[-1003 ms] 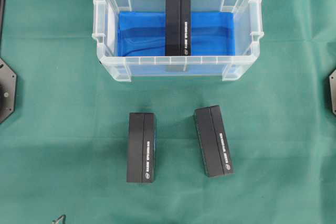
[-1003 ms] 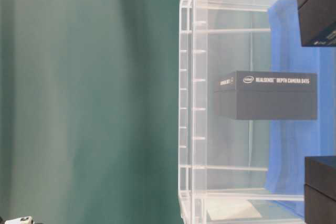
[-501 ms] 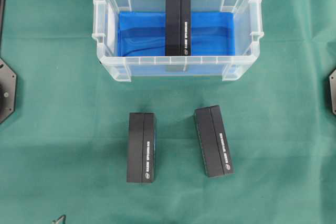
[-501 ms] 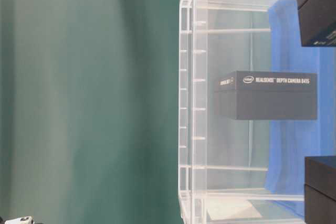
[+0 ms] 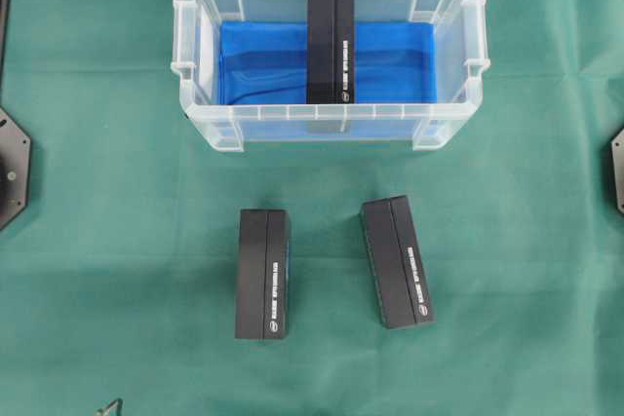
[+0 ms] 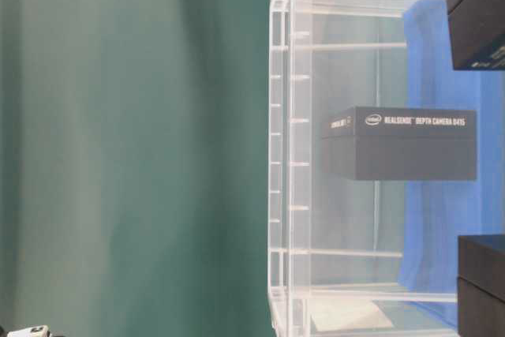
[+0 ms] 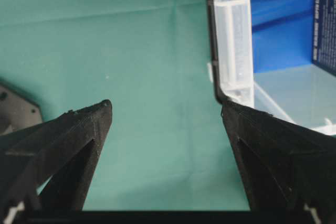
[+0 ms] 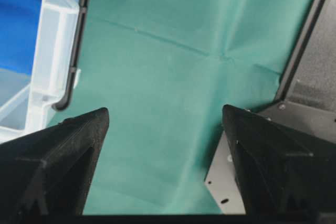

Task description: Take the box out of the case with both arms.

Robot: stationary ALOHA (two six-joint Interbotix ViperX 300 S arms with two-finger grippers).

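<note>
Table-level view: box (image 6: 398, 144) marked "RealSense"

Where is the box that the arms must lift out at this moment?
In the overhead view the box stands mid-case on the blue sheet, upper centre, apart from two black boxes on the green cloth.

There are three black boxes. One box (image 5: 331, 48) sits inside the case (image 5: 330, 133), on the blue sheet (image 5: 259, 63). Two boxes lie outside on the green cloth (image 5: 117, 241): one (image 5: 263, 274) on the left and one (image 5: 397, 261) on the right, near each other but not touching. There is one case and one blue sheet. There are two grippers, the left gripper (image 7: 165, 108) and the right gripper (image 8: 165, 114).
</note>
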